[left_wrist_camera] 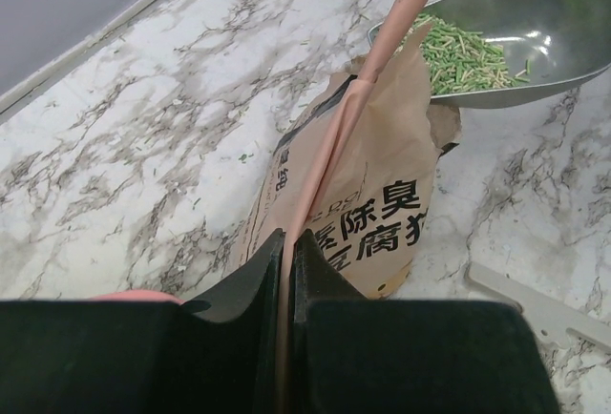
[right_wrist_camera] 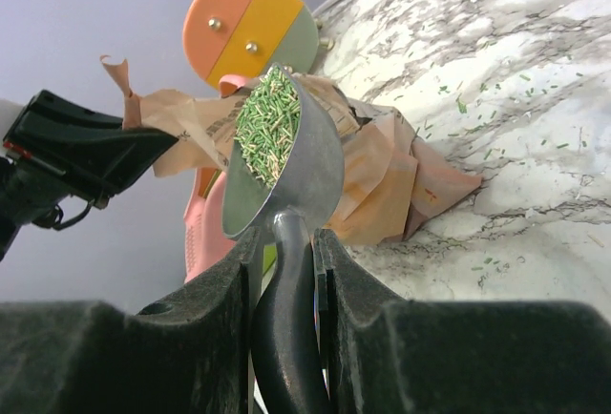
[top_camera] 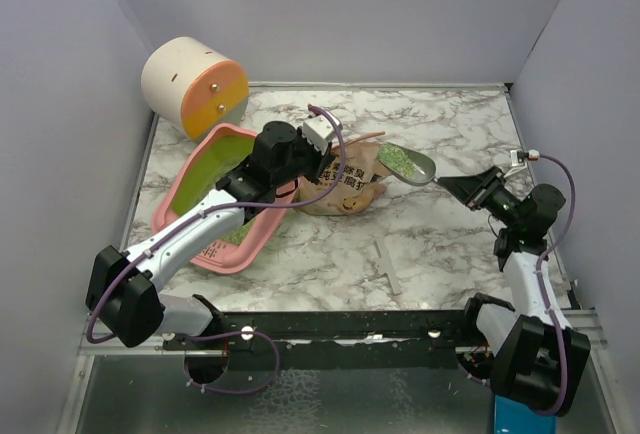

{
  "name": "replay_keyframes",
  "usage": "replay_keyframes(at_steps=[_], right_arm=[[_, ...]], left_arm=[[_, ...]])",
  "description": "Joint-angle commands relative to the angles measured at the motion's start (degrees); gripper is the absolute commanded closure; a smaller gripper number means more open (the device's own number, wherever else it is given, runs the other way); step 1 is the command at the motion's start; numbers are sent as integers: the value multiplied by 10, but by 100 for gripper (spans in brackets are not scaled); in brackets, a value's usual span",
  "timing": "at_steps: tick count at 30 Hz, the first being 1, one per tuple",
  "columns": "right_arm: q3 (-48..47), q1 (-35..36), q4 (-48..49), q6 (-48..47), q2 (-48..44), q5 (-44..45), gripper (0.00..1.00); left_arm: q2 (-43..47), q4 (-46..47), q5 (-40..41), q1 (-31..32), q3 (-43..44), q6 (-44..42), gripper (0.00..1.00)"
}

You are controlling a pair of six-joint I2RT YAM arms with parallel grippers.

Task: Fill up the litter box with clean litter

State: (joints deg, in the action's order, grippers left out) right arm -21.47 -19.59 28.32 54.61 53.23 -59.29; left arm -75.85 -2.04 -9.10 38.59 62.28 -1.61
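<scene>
The pink litter box point(top_camera: 178, 212) with its lime-green bottom lies at the left of the table, and its pink wall also shows in the right wrist view point(right_wrist_camera: 202, 233). My left gripper point(top_camera: 325, 166) is shut on the top edge of the tan paper bag point(top_camera: 348, 186), pinching a thin strip of it point(left_wrist_camera: 289, 238). My right gripper point(top_camera: 480, 189) is shut on the dark handle point(right_wrist_camera: 284, 233) of a metal scoop point(top_camera: 412, 164). The scoop holds clean litter point(left_wrist_camera: 463, 51), green pellets point(right_wrist_camera: 265, 133), and hovers just right of the bag's mouth.
A cream-and-orange cylinder point(top_camera: 193, 84) lies at the back left, behind the litter box. A flat white strip point(top_camera: 388, 266) lies on the marble near the front centre. Stray green pellets dot the table around the bag. Walls close the left, back and right sides.
</scene>
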Motion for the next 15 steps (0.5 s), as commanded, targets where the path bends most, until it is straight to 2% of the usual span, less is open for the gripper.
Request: replay_keyframes(at_steps=[1, 4, 6, 15], right_arm=[[-4, -9, -10, 22, -16, 37, 99], [-1, -13, 15, 54, -15, 41, 99], [-5, -13, 25, 68, -11, 43, 99], [-98, -13, -7, 48, 35, 45, 99]], left_arm=[[33, 84, 6, -1, 0, 18, 96], [34, 84, 7, -1, -2, 17, 95], [34, 81, 8, -1, -4, 16, 91], [69, 73, 17, -1, -24, 19, 54]])
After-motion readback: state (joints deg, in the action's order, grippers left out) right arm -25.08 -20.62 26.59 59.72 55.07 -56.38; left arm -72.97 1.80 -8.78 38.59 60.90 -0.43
